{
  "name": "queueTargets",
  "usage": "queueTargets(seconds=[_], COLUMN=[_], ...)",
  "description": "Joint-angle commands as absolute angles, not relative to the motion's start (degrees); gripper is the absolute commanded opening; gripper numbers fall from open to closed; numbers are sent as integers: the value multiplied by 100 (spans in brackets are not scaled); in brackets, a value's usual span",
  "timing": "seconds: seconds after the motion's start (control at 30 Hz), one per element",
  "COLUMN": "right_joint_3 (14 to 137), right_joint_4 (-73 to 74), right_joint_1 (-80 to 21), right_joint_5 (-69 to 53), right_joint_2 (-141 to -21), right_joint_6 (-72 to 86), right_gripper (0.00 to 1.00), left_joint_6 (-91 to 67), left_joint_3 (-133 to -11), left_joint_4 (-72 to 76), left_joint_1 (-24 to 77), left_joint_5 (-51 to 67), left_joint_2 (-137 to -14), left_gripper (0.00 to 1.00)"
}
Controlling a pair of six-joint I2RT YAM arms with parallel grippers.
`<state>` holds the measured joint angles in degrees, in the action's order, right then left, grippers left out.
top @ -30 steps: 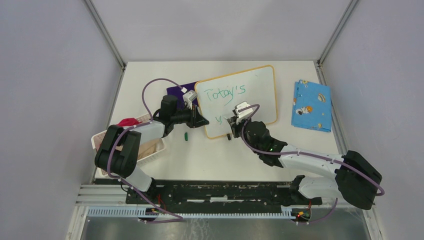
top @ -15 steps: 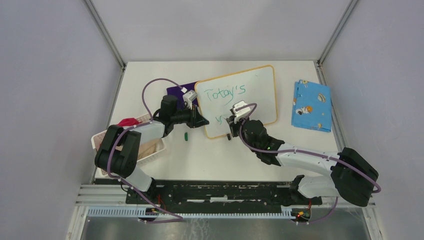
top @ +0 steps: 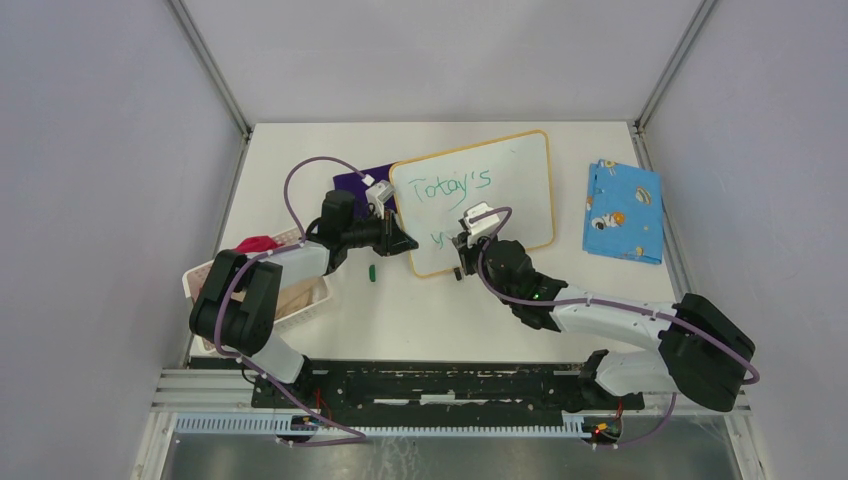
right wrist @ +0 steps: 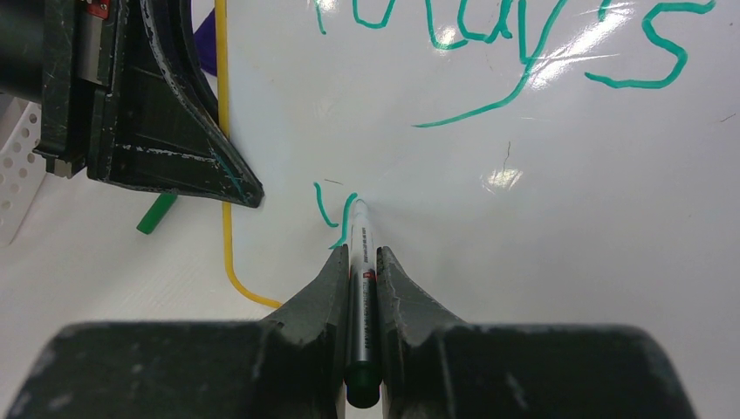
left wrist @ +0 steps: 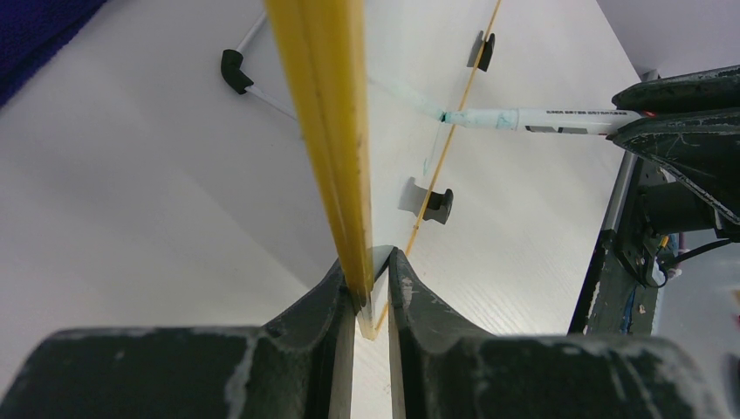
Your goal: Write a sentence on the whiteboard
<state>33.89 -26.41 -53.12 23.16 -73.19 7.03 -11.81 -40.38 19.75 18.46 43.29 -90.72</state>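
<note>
The whiteboard (top: 515, 190) with its light-orange frame stands tilted at the table's middle. It bears green writing (top: 452, 186): "Today's" above and a "y" (right wrist: 336, 214) below at the left. My left gripper (top: 408, 243) is shut on the board's left frame edge (left wrist: 327, 131). My right gripper (top: 462, 243) is shut on a grey marker (right wrist: 359, 279), whose tip touches the board beside the "y". The marker also shows in the left wrist view (left wrist: 541, 120). The board's black feet (left wrist: 441, 203) rest on the table.
A green marker cap (top: 371, 271) lies on the table left of the board. A purple cloth (top: 356, 181) lies behind the left gripper. A white basket (top: 310, 301) with a red item stands at the left. A blue patterned cloth (top: 623, 211) lies at the right.
My right gripper with the marker has barely moved at the board's lower left area. The left arm has not moved.
</note>
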Motion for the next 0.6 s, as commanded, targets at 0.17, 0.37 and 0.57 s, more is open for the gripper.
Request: queueTargets(seconds=[0.17,0.37,0.57], right_joint_3=[3176,3119,3254], right_joint_4=[-2795,-2761,-2734], right_joint_1=[-5271,-5204,-5108], right_joint_5=[2478,2543,2545], right_joint_2=[-7122,-7049,-7049], right_joint_6=[654,663,641], right_gripper=[0,0,0], left_joint_6=[-641,-635,-631], left_joint_3=[-4110,-4109,-4107], left_joint_4=[1793,1791,1793], left_joint_1=[1872,1867,1879], left_joint_5=[3746,3751,3750], left_joint_2=[-9202,-9202,-9207], left_gripper=[2,2,2])
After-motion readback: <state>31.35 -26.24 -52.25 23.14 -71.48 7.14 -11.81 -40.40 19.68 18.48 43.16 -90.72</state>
